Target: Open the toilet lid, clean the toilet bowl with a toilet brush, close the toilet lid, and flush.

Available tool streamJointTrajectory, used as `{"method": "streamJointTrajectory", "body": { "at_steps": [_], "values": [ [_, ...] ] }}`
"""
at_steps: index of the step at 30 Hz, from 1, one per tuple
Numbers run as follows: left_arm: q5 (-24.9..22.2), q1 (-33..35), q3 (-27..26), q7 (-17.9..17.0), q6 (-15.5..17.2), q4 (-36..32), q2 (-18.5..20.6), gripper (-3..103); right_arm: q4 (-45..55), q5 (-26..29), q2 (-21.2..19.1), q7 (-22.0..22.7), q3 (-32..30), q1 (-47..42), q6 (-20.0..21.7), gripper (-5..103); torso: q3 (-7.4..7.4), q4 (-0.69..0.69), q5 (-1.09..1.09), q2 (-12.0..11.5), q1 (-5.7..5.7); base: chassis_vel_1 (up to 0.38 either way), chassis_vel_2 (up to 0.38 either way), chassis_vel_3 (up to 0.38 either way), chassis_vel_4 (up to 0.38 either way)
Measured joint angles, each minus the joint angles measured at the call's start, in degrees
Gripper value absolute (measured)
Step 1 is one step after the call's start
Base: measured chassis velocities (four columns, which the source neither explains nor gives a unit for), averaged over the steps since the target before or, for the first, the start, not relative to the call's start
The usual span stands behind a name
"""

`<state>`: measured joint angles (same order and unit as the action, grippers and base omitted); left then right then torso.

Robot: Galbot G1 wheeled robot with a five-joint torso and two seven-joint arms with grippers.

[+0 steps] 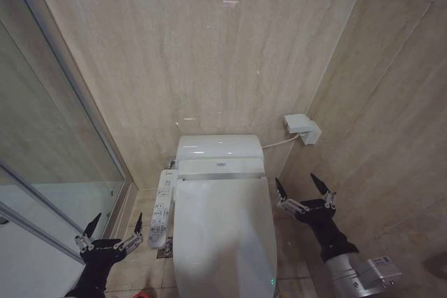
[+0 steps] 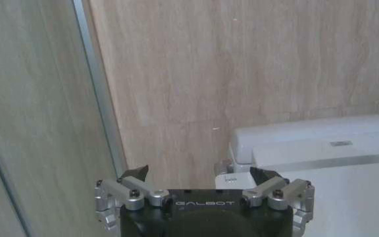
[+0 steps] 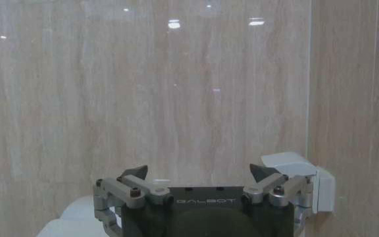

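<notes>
Two black grippers with silver knuckles hover on either side of the toilet, both with their fingers spread wide and nothing between them. The left gripper (image 1: 112,227) hangs low beside the toilet's left flank, just in front of the glass shower partition (image 1: 49,172) and near the white side control panel with rows of buttons (image 1: 161,209). The right gripper (image 1: 304,185) is raised a little higher, off the toilet's right side, close to the beige stone side wall (image 1: 391,137). Between them the large white glossy oval toilet lid (image 1: 222,235) lies flat and closed, covering the bowl, with a small green light glowing near its front right edge. Behind the lid sits the white rounded tank housing (image 1: 219,150), against the beige stone back wall (image 1: 209,47). A white wall box (image 1: 302,128) with a hose to the tank is mounted in the corner on the toilet's right.
</notes>
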<state>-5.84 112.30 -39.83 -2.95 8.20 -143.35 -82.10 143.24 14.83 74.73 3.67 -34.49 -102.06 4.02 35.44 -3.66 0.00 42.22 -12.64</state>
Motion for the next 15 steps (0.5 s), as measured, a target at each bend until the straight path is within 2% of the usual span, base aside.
{"method": "streamJointTrajectory", "body": {
  "at_steps": [4, 15],
  "values": [
    [0.28, -1.46, -0.29, 1.22, -2.31, 0.03, 0.35, 100, 0.00, 0.00, 0.00, 0.00, 0.00, 0.00, 0.00, 100, 0.00, 0.00, 0.00, 0.00, 0.00, 0.000, 0.000, 0.000, 0.000],
    [-0.94, -3.83, -1.59, 2.21, -3.37, 0.07, 1.86, 100, 0.00, 0.00, 0.00, 0.00, 0.00, 0.00, 0.00, 100, 0.00, 0.00, 0.00, 0.00, 0.00, 0.000, 0.000, 0.000, 0.000]
  ]
}}
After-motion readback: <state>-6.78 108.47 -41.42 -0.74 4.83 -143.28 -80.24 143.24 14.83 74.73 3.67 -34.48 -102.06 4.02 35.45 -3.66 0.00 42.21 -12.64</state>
